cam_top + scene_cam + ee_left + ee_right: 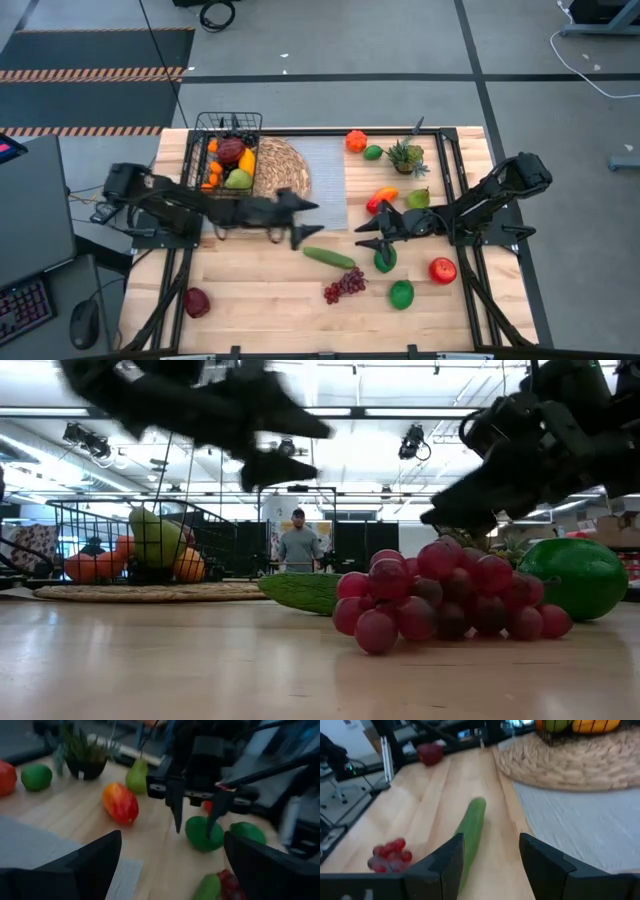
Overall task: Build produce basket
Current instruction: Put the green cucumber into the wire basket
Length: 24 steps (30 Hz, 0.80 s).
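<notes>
Already the basket (228,150) holds several pieces and stands on the round woven mat (285,168) at the table's far left, so the job looks partly done, with a next fruit to be fetched. The left gripper (300,222) hangs empty, fingers spread wide, just beyond the cucumber (329,257). The right gripper (370,232), also open and holding nothing, hovers near a green lime (385,259) and looks toward the cucumber. That cucumber lies flat in mid-table, its long axis running slantwise from left-far to right-near, with the grapes (344,286) just beside its nearer end. A pickup calls for closing across its narrow width.
</notes>
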Each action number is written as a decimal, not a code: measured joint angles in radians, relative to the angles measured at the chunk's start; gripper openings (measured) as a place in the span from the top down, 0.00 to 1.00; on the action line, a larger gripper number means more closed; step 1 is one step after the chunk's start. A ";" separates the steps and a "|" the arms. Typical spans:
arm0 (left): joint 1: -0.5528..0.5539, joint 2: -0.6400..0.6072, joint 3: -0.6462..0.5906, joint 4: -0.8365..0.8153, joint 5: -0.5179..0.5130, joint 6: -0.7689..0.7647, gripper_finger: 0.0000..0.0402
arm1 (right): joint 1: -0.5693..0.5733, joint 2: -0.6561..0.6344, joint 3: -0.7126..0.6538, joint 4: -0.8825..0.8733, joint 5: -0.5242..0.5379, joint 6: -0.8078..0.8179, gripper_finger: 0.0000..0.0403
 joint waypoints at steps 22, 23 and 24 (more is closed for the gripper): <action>0.026 -0.097 -0.341 0.449 -0.001 0.042 0.11 | -0.062 0.000 0.658 -1.125 -0.090 -0.081 0.51; 0.026 -0.097 -0.336 0.449 -0.001 0.069 0.11 | -0.059 0.000 0.676 -1.146 -0.090 -0.067 0.51; 0.026 -0.097 -0.335 0.450 0.000 0.113 0.11 | -0.054 0.000 0.688 -1.153 -0.090 -0.048 0.51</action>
